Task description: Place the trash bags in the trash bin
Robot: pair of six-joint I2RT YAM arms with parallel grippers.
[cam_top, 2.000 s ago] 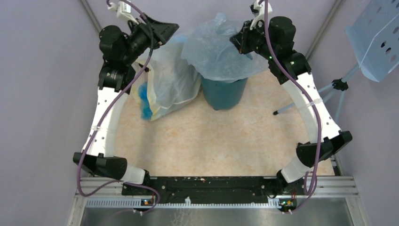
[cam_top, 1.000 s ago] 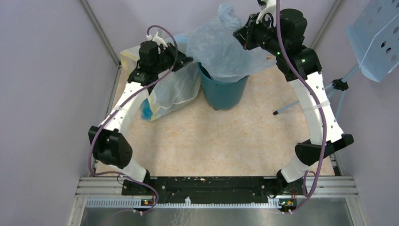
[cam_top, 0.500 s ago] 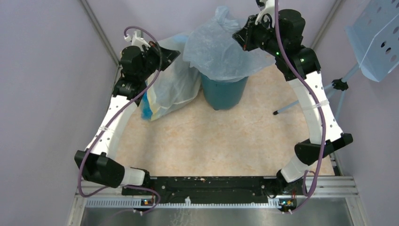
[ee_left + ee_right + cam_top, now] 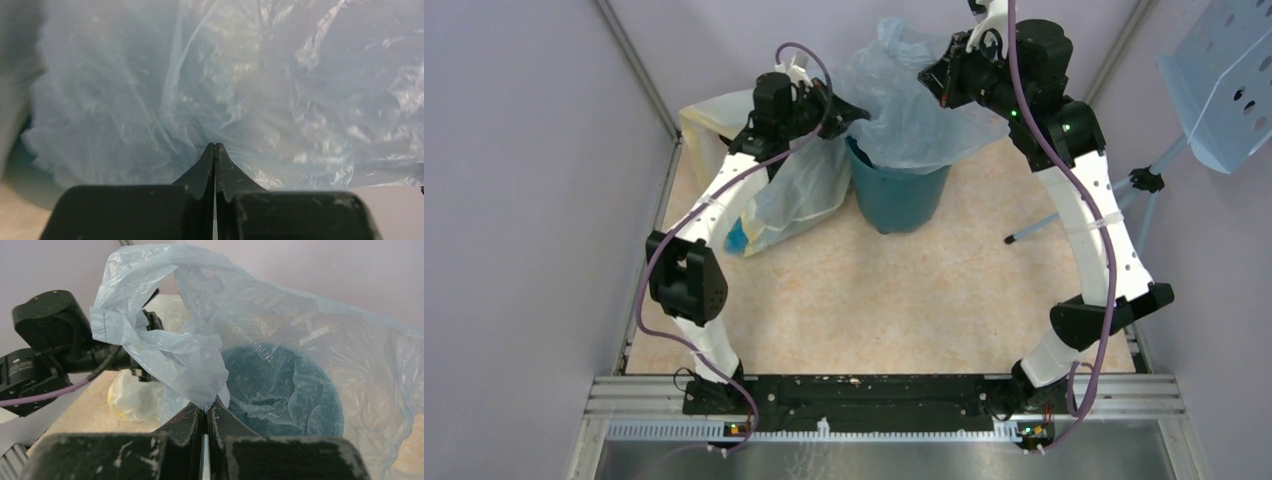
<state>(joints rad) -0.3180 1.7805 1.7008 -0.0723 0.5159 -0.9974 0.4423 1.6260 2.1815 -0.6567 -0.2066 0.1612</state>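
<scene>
Trash bag (image 4: 280,335) draped over trash bin (image 4: 900,205), right claw (image 4: 206,409) pinching it, left claw (image 4: 215,145) closed

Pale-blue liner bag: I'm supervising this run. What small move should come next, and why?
Probably open the left tool and pinch the near edge of the thin crinkly pale-blue plastic liner bag. The right tool is shut on the film, holding it bunched above the round dark teal plastic bin, whose left rim shows bare; the left tool's tips are shut with nothing visibly pinched.
</scene>
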